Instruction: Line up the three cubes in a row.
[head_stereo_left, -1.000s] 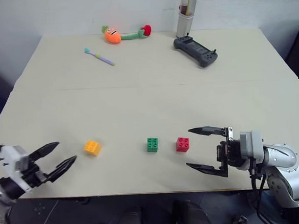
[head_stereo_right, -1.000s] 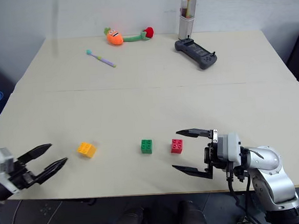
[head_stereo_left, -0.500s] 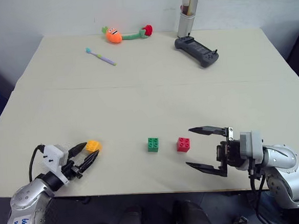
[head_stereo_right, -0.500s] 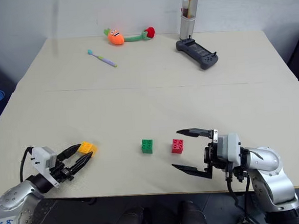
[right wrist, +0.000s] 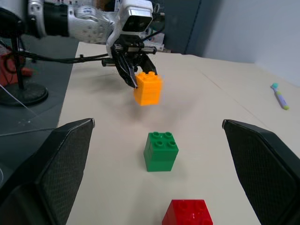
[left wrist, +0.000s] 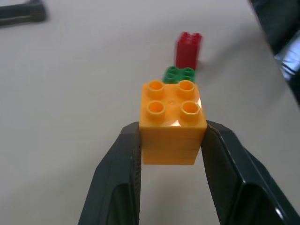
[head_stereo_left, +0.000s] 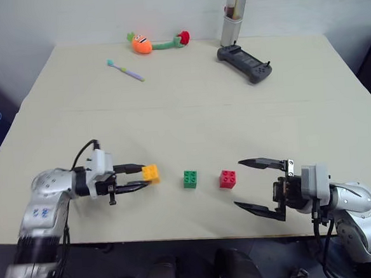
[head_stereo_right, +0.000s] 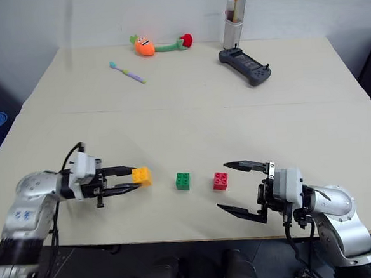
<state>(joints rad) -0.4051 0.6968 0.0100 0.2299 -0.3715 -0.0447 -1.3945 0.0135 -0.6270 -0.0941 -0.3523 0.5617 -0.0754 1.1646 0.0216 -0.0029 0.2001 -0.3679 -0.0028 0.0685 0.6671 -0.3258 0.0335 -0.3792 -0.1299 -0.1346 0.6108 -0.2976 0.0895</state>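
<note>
L gripper (head_stereo_left: 144, 178) clamps yellow cube (head_stereo_left: 151, 173), at 9 o'clock of green cube (head_stereo_left: 189, 179); red cube (head_stereo_left: 227, 179) beyond. R gripper (head_stereo_left: 260, 184) spread wide, empty.

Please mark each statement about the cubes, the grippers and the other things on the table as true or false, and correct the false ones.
1. The left gripper grips the yellow cube. True.
2. The right gripper holds the red cube. False: it stands open beside it, empty.
3. The green cube lies between the yellow and red ones. True.
4. The toothbrush lies beside the green cube. False: it lies far off, near the plush carrot.
</note>
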